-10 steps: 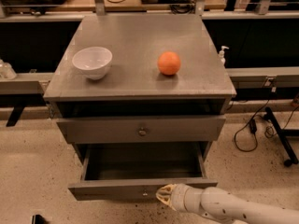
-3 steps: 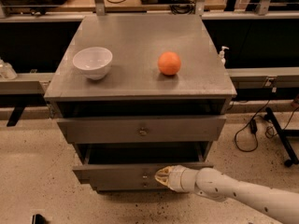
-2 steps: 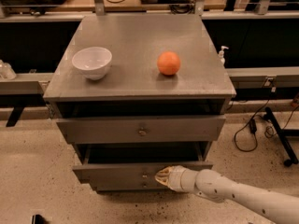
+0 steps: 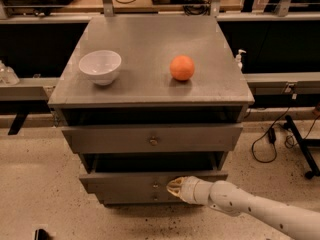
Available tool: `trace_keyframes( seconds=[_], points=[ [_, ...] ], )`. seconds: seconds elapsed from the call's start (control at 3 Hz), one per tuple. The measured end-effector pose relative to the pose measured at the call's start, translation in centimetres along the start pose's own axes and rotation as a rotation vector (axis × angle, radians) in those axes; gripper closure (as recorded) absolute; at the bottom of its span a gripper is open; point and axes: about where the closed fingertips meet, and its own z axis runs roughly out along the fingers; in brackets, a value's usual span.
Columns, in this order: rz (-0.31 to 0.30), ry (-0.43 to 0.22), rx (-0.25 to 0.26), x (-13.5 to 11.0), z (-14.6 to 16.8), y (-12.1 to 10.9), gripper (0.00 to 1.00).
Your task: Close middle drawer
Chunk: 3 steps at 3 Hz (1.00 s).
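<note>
The grey cabinet has three drawers. The middle drawer point(image 4: 130, 180) stands out a short way from the cabinet, with a dark gap above its front. Its small round knob point(image 4: 155, 184) is at the centre of the front. My gripper point(image 4: 173, 186) is at the end of a white arm that comes in from the lower right. Its tip touches the drawer front just right of the knob. The first drawer point(image 4: 150, 137) above is slightly out too. The third drawer point(image 4: 135, 198) shows only as a strip below.
A white bowl point(image 4: 100, 67) and an orange ball point(image 4: 182, 67) sit on the cabinet top point(image 4: 145, 44). Cables point(image 4: 267, 139) and a black stand leg point(image 4: 305, 151) lie on the floor at the right. A rail point(image 4: 280, 81) runs behind the cabinet.
The middle drawer has slid far inward since the earliest frame, with my gripper following its front. Over the last second there is only a slight further inward shift.
</note>
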Motion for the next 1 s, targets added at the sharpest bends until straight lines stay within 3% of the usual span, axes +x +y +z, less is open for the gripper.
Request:
trace_keyframes(
  seconds=[1.0],
  points=[
    [0.001, -0.015, 0.025, 0.9, 1.45, -1.32, 1.0]
  ],
)
